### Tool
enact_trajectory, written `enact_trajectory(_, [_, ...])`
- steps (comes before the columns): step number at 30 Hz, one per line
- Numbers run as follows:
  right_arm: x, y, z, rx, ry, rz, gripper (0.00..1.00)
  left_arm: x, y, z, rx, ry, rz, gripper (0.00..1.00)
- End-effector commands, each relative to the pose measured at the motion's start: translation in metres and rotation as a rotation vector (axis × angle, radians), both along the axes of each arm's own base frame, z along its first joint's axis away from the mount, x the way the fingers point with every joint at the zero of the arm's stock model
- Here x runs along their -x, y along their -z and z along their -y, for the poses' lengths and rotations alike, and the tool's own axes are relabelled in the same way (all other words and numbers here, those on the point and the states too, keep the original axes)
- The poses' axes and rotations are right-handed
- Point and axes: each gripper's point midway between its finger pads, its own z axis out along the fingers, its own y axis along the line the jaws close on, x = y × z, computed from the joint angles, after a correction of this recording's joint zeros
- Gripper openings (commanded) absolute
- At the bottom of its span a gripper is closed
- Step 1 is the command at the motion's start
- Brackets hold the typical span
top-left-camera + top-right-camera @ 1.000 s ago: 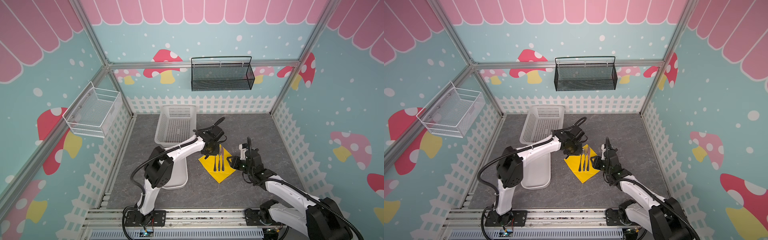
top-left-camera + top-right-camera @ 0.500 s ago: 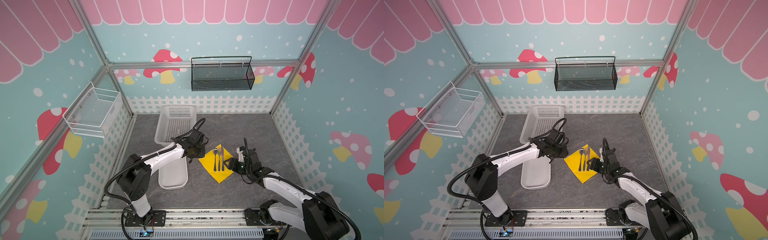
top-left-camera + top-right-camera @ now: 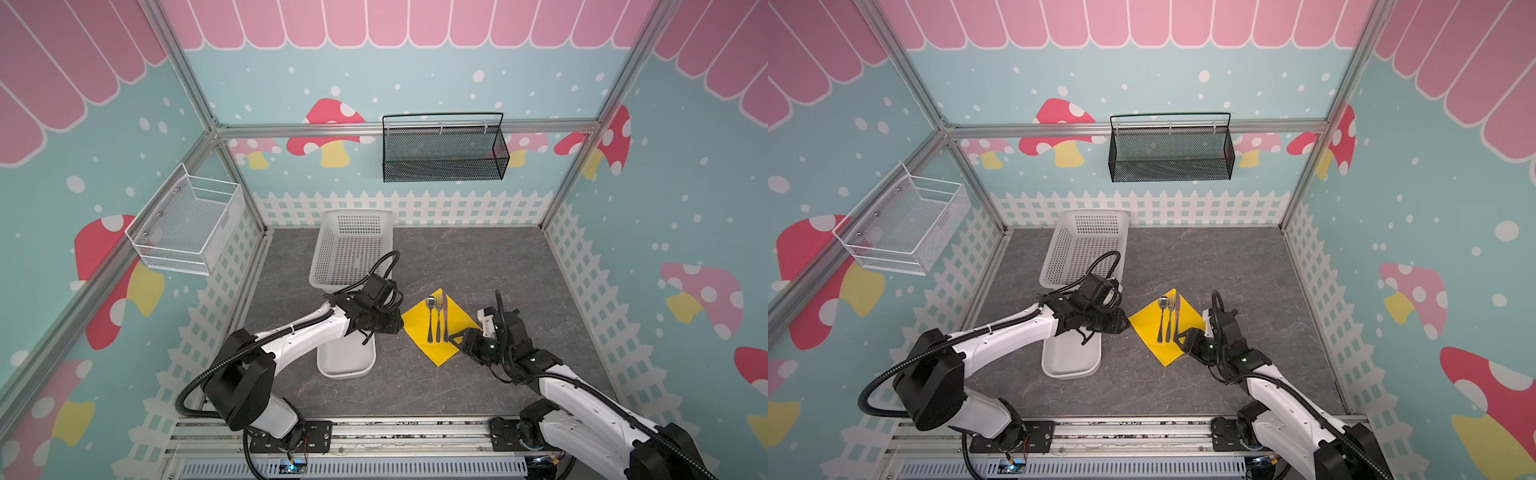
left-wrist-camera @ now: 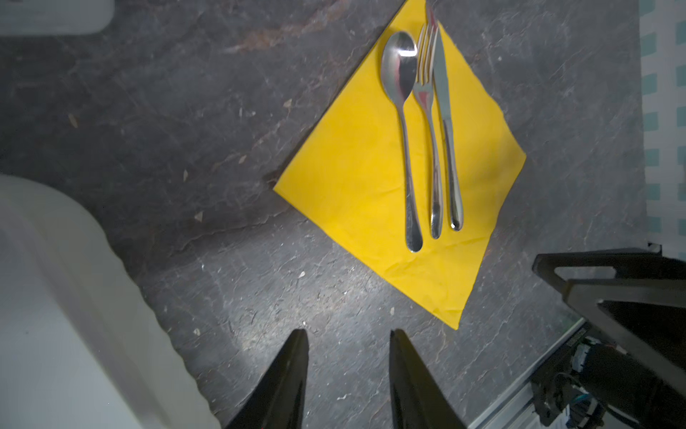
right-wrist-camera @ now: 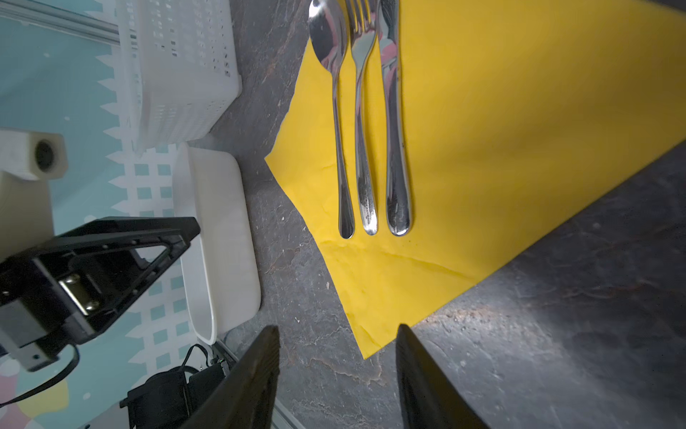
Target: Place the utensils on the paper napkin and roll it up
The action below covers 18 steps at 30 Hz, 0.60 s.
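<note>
The yellow paper napkin (image 3: 453, 322) (image 3: 1152, 328) lies flat on the grey floor like a diamond. The utensils lie side by side on it: spoon (image 4: 402, 111), fork (image 4: 430, 141) and knife (image 4: 447, 130), also seen in the right wrist view as spoon (image 5: 338, 130), fork (image 5: 362, 130), knife (image 5: 394, 130). My left gripper (image 3: 400, 326) (image 4: 349, 334) is open and empty just off the napkin's left corner. My right gripper (image 3: 458, 337) (image 5: 337, 328) is open and empty at the near right edge; the napkin's near corner (image 5: 367, 349) shows between its fingers.
A white oblong tray (image 3: 347, 361) sits under the left arm, left of the napkin. A white perforated basket (image 3: 353, 249) stands behind it by the back fence. A black mesh basket (image 3: 442, 149) and a white wire basket (image 3: 187, 224) hang on the walls.
My left gripper has swung off the napkin's far side, back and down to its left corner. My right gripper has shifted in toward the napkin's near right edge.
</note>
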Motion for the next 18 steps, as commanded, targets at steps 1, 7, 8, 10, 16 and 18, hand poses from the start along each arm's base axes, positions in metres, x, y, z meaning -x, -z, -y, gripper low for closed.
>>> enact_trajectory(1, [0.018, 0.008, -0.01, -0.037, -0.085, -0.058, 0.51, -0.004, -0.024, 0.016, 0.115, -0.029, 0.086, 0.4])
enact_trajectory(7, [0.022, 0.016, -0.021, -0.085, -0.128, -0.104, 0.49, 0.011, -0.025, 0.033, 0.132, -0.048, 0.1, 0.4])
enact_trajectory(8, [0.024, 0.018, -0.023, -0.092, -0.139, -0.118, 0.5, 0.013, -0.026, 0.035, 0.133, -0.046, 0.096, 0.4])
enact_trajectory(10, [0.03, 0.022, -0.031, -0.112, -0.175, -0.139, 0.52, 0.016, -0.025, 0.033, 0.127, -0.044, 0.093, 0.41])
enact_trajectory(16, [0.054, 0.038, -0.043, -0.108, -0.214, -0.19, 0.54, 0.014, -0.025, 0.023, 0.099, -0.067, 0.126, 0.4])
enact_trajectory(18, [0.058, 0.043, -0.044, -0.104, -0.211, -0.204, 0.55, 0.013, -0.025, 0.023, 0.095, -0.068, 0.131, 0.41])
